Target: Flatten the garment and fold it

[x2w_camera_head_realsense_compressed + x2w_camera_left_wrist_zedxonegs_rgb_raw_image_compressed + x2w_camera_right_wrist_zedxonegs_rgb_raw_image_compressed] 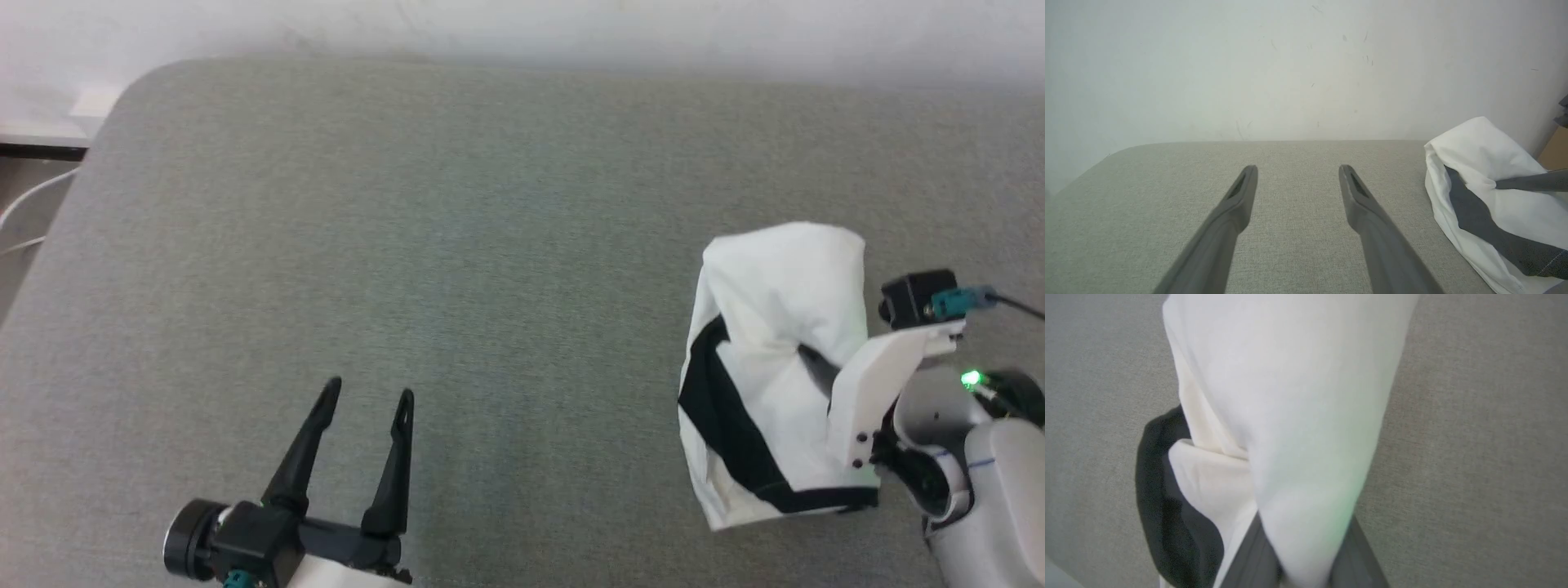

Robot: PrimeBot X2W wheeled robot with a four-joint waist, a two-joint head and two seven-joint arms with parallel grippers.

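Toward the right edge of the grey fabric worktop (490,245), the right tool (1302,559) pinches the bunched white-and-black soft shirt (775,327); the left tool (370,390) stands spread.

Soft even light, mild haze, faint shadows

Item 1: my grey woven-fabric tabletop (457,245), flat, with a rounded corner at 10 o'clock in the head view.
Item 2: white painted wall (571,24) behind its far edge at 12 o'clock, lightly scuffed.
Item 3: thin white cable (33,193), curving beside the table at 9 o'clock.
Item 4: dark horizontal strip (41,150), just above the cable.
Item 5: brown cardboard-coloured corner (1553,149), at 3 o'clock in my left wrist view.
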